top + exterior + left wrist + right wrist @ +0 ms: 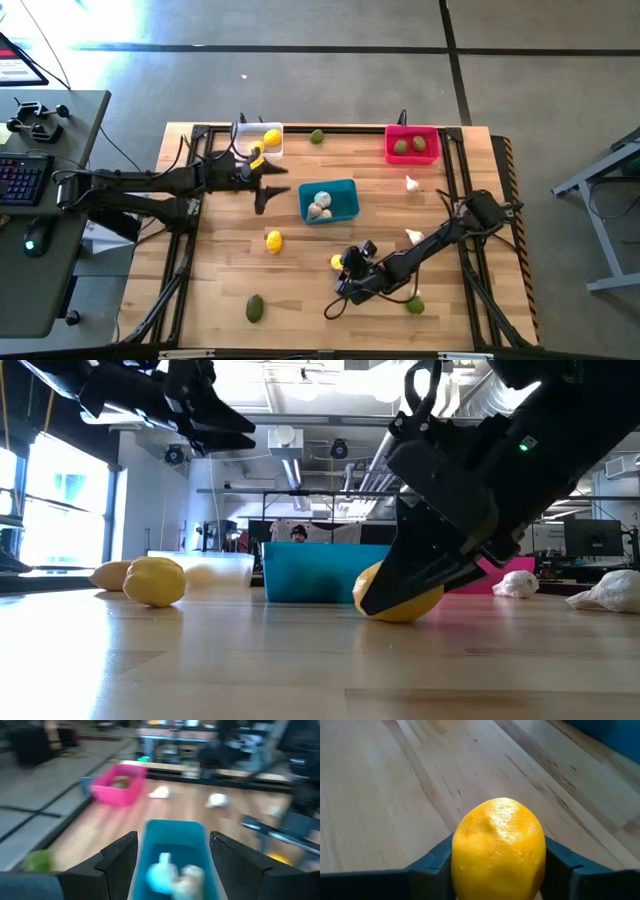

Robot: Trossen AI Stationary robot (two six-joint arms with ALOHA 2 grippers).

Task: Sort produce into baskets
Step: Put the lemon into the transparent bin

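Lemon (499,851) sat on the tabletop (300,270) squarely between the two fingers of the right pincer (345,270), and in the right wrist view both finger pads pressed against its flanks, so the pincer looked closed on it at its widest girth, though the fruit rested on the wood and was not lifted. Judged from its glossy, dimpled skin, it was probably a light, hard plastic piece: stiff enough to take a firm squeeze, but rounded and slick, so it could squirt out of a grip set off-centre. The best hold seemed to be where the pads already met it, across the fat middle, not near the tapered ends. Ahead of the right pincer stood the teal basket (329,200) with whitish garlic (320,205) inside; well beyond that, past the left pincer, the white basket (258,139) held another lemon (271,137), which looked the likely home for this one. The left pincer (268,183) hovered above the tabletop just beside the teal basket, its fingers spread wide and holding nothing. Off to the far side of the right pincer lay the pink basket (412,145) with green fruits (410,146). More pieces lay loose nearby: a second lemon (273,240), a green fruit (255,307), and garlic bulbs (413,237).
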